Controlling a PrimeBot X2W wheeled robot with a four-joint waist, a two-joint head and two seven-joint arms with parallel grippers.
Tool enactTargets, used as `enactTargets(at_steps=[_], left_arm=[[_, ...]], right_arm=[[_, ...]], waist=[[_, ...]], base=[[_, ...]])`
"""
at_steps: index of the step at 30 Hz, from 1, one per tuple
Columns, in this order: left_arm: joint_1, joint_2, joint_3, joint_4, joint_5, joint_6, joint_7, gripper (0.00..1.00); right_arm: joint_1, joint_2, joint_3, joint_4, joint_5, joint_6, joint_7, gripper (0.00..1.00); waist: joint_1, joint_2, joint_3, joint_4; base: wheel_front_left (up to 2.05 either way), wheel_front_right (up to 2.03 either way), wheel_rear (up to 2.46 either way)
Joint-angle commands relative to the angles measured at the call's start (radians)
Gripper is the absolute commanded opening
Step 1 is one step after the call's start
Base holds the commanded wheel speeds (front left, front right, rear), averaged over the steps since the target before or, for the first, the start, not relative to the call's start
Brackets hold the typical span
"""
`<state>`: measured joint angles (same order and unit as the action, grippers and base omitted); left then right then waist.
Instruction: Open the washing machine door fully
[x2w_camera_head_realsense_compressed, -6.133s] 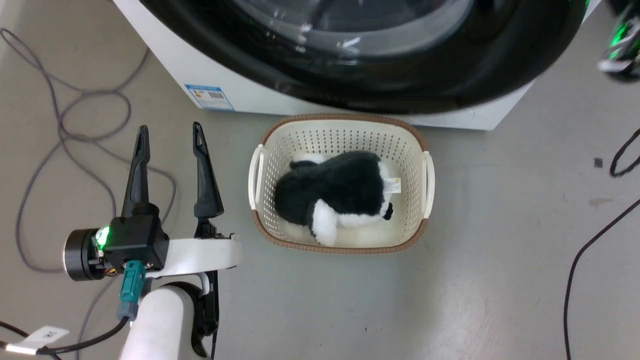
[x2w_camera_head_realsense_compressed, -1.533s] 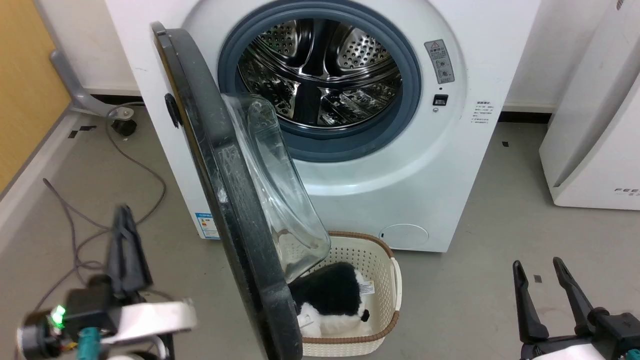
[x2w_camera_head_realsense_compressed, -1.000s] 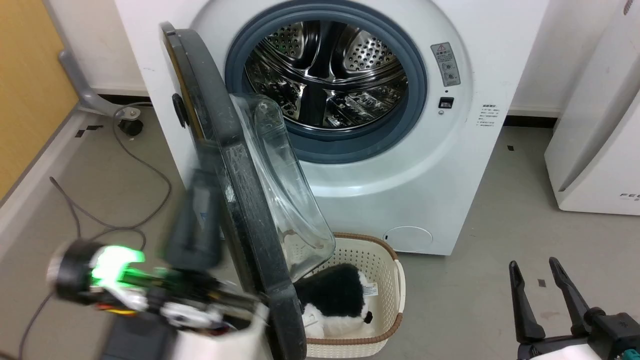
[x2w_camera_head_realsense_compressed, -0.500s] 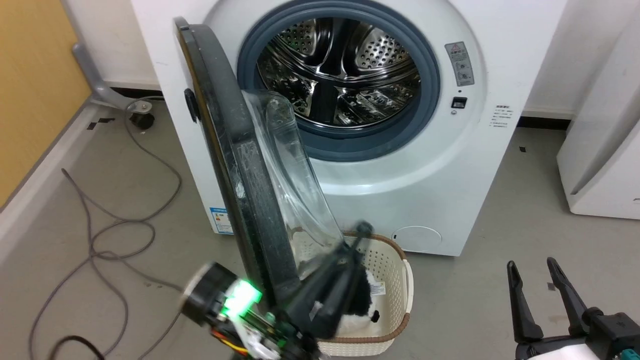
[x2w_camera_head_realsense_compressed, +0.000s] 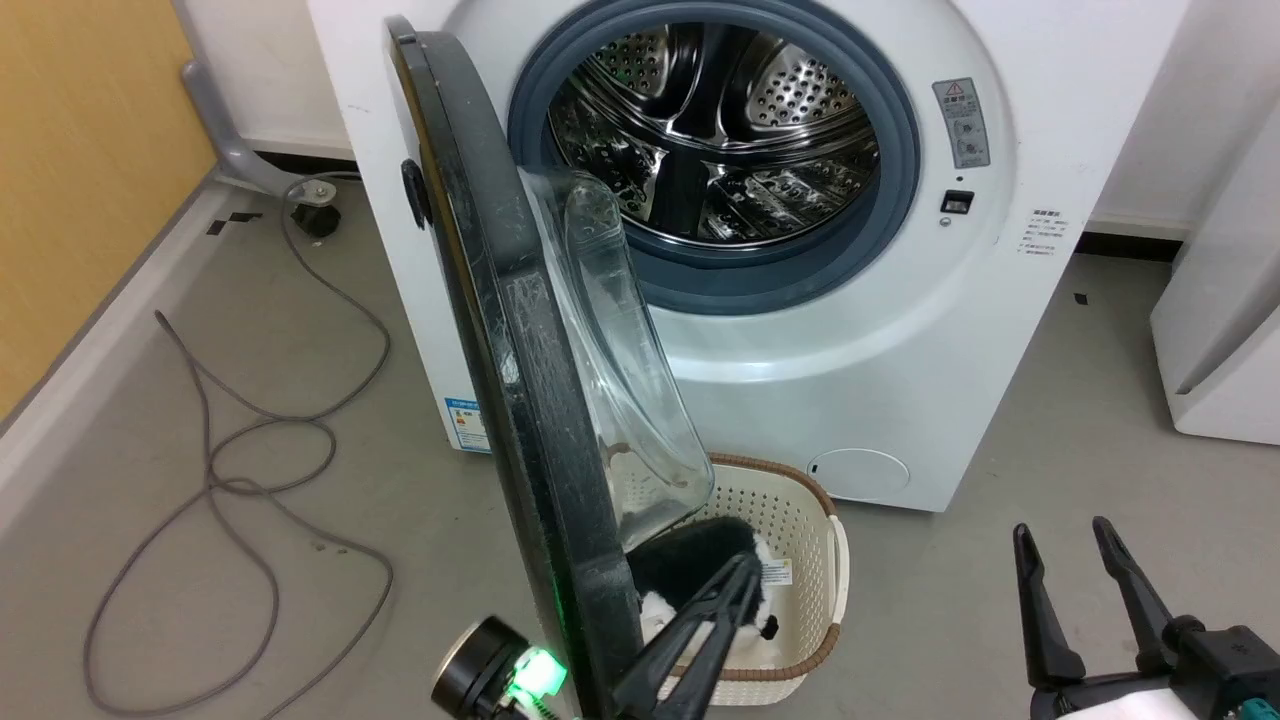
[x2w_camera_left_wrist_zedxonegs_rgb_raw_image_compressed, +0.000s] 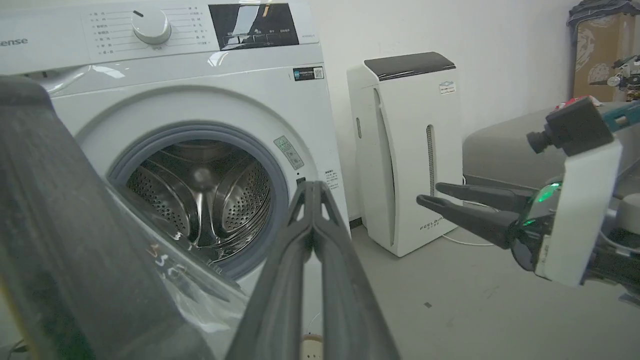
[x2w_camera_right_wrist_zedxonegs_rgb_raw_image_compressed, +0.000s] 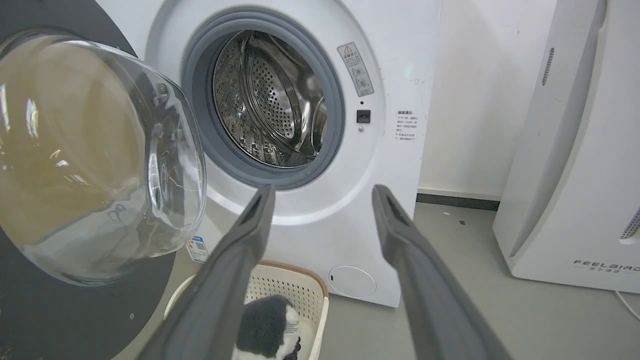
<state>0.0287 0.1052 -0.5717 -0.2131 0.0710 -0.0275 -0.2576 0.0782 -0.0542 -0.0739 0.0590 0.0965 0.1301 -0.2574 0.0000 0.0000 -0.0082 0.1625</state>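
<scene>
The white washing machine (x2w_camera_head_realsense_compressed: 880, 330) shows its steel drum, and its door (x2w_camera_head_realsense_compressed: 520, 400) stands out edge-on toward me, roughly square to the front. The door's clear glass bowl (x2w_camera_head_realsense_compressed: 625, 370) bulges to the right, above the basket. My left gripper (x2w_camera_head_realsense_compressed: 745, 575) is shut on nothing. It sits low on the door's inner side, just right of the black rim and apart from the glass. In the left wrist view the left gripper (x2w_camera_left_wrist_zedxonegs_rgb_raw_image_compressed: 312, 187) points at the machine (x2w_camera_left_wrist_zedxonegs_rgb_raw_image_compressed: 200, 100), with the door (x2w_camera_left_wrist_zedxonegs_rgb_raw_image_compressed: 55, 235) close on the left. My right gripper (x2w_camera_head_realsense_compressed: 1065, 535) is open at the lower right.
A cream laundry basket (x2w_camera_head_realsense_compressed: 815, 540) holding a black-and-white plush toy (x2w_camera_head_realsense_compressed: 690, 560) stands on the floor under the door. Grey cables (x2w_camera_head_realsense_compressed: 250, 460) loop on the floor at left. A white FEELAIR appliance (x2w_camera_right_wrist_zedxonegs_rgb_raw_image_compressed: 575, 150) stands right of the machine, and a wooden panel (x2w_camera_head_realsense_compressed: 80, 180) is at far left.
My left gripper swung from the door's outer left side across to its inner side over the basket. The head camera shifted. The door has swung open, and the right gripper moved and opened.
</scene>
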Motion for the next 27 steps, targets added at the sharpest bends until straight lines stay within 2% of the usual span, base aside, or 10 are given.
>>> enactTargets(at_steps=[1,4,10,20,27], left_arm=[[0.016,-0.002,0.008,0.023,-0.01,0.014,-0.004,0.0],[0.023,-0.005,0.028,0.073,-0.024,0.037,-0.004,0.0],[0.025,0.002,0.049,0.137,-0.046,0.051,-0.004,0.0],[0.036,0.021,0.083,0.143,-0.062,0.085,-0.004,0.0],[0.067,0.056,0.131,0.134,-0.073,0.122,-0.004,0.0]], right_arm=[[0.0,0.004,0.003,0.005,-0.002,0.001,-0.004,1.0],[-0.001,0.004,0.002,0.008,-0.001,0.001,-0.004,1.0],[0.001,0.004,-0.001,0.012,0.001,0.001,-0.004,1.0],[0.002,0.004,-0.008,0.014,0.006,0.001,-0.004,1.0],[0.007,0.004,-0.007,0.015,0.016,0.001,-0.004,1.0]], waist=[[0.0,0.0,0.001,0.003],[0.0,0.0,0.003,0.011],[0.0,0.0,0.003,0.036],[0.0,0.0,-0.008,0.119],[0.0,0.0,-0.008,0.18]], base=[[0.0,0.0,0.0],[0.0,0.0,0.0],[0.0,0.0,0.0],[0.0,0.0,0.0],[0.0,0.0,0.0]])
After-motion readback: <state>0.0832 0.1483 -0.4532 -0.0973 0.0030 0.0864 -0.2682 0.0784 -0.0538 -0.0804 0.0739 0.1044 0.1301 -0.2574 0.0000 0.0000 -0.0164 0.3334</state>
